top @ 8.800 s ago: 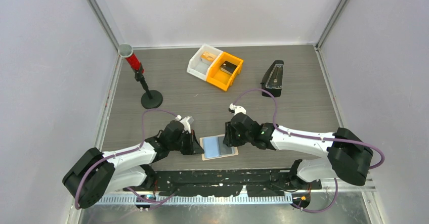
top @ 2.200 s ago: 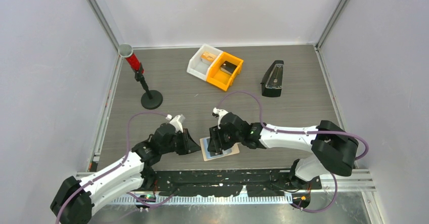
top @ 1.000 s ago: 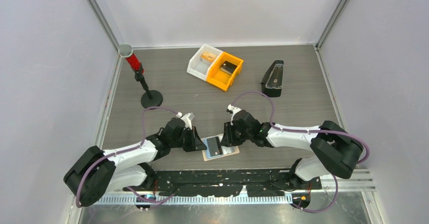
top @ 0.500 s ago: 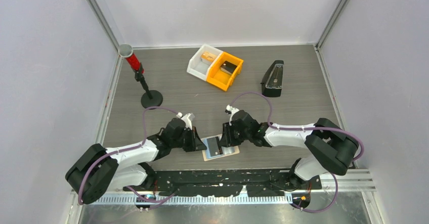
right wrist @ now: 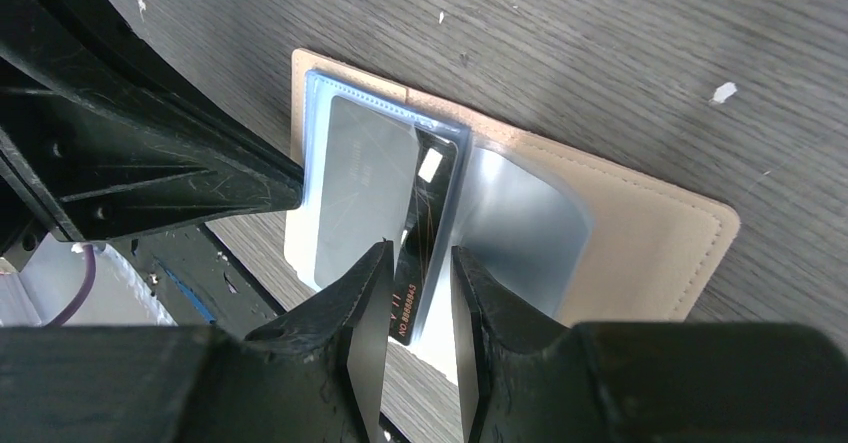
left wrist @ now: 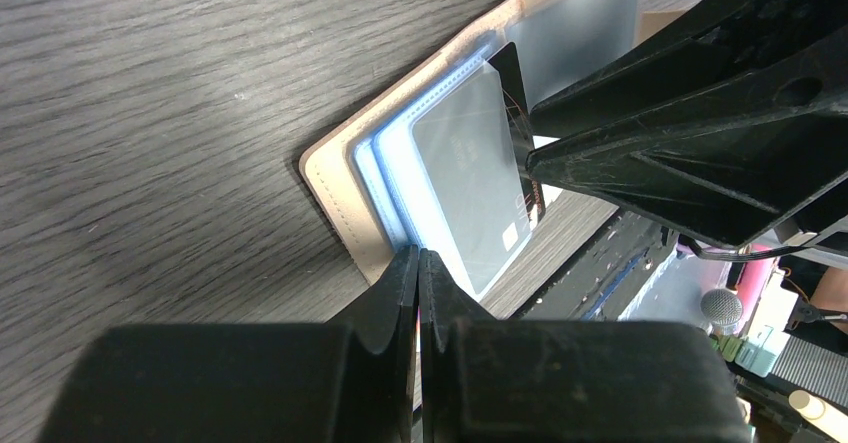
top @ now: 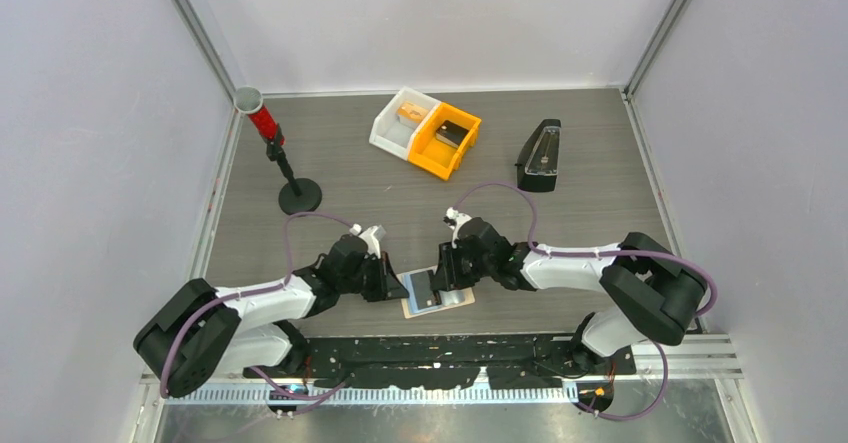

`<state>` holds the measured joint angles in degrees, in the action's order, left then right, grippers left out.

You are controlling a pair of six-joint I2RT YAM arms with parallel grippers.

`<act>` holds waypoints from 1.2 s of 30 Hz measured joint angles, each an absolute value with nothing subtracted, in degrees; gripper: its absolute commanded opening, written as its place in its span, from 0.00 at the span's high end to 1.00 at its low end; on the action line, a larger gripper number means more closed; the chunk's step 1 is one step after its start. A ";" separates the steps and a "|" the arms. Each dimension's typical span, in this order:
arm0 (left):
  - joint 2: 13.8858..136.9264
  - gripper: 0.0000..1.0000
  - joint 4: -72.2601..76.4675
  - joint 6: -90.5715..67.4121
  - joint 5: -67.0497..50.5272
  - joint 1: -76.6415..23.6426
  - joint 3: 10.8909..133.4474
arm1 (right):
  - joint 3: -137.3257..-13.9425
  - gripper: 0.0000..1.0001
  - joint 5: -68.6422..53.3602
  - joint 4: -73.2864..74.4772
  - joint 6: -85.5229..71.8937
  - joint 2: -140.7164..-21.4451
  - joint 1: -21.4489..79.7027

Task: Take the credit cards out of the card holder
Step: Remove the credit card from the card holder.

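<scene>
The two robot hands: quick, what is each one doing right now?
Left hand: closed, tips pressed on the edge of the card holder, nothing held between them.
Right hand: part open around a dark card standing out of the holder.

Left claw (left wrist: 418, 263) pinched together, tips at the edge of the open tan leather card holder (left wrist: 335, 188) on the grey wood-grain bench (left wrist: 150, 113). Silvery-grey plastic card (left wrist: 470, 178) overlaps light blue sleeves (left wrist: 385, 178).

Pale lilac walls (top: 90, 113) with metal corner posts (top: 195, 25) enclose a grey wood-grain tabletop (top: 590, 198)
</scene>
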<state>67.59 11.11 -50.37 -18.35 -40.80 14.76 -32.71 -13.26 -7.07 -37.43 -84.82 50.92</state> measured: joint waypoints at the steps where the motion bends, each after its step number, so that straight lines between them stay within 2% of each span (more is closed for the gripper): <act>1: 67.81 0.98 11.38 -50.41 -18.52 -40.80 14.76 | -32.71 0.65 -13.43 -7.25 -37.47 -84.88 50.92; 5: 68.12 0.98 11.81 -50.48 -18.70 -40.80 14.76 | -32.71 0.65 -14.06 -8.21 -37.74 -85.69 50.89; 7: 68.14 0.98 11.81 -50.48 -18.72 -40.80 14.76 | -32.71 0.69 -14.26 -8.67 -37.91 -85.89 50.87; 11: 68.29 0.98 11.97 -50.48 -18.90 -40.80 14.76 | -32.71 0.89 -14.28 -8.95 -38.17 -85.89 50.87; 13: 68.51 0.98 12.19 -50.48 -18.92 -40.80 14.76 | -32.71 0.94 -14.28 -8.99 -38.52 -85.89 50.87; 36: 70.65 0.97 7.77 -48.69 -19.05 -40.80 18.22 | -30.00 0.95 -16.71 -7.92 -38.72 -80.31 46.24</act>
<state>70.65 7.77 -48.69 -19.05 -40.80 18.22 -30.00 -16.71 -7.92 -38.72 -80.31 46.24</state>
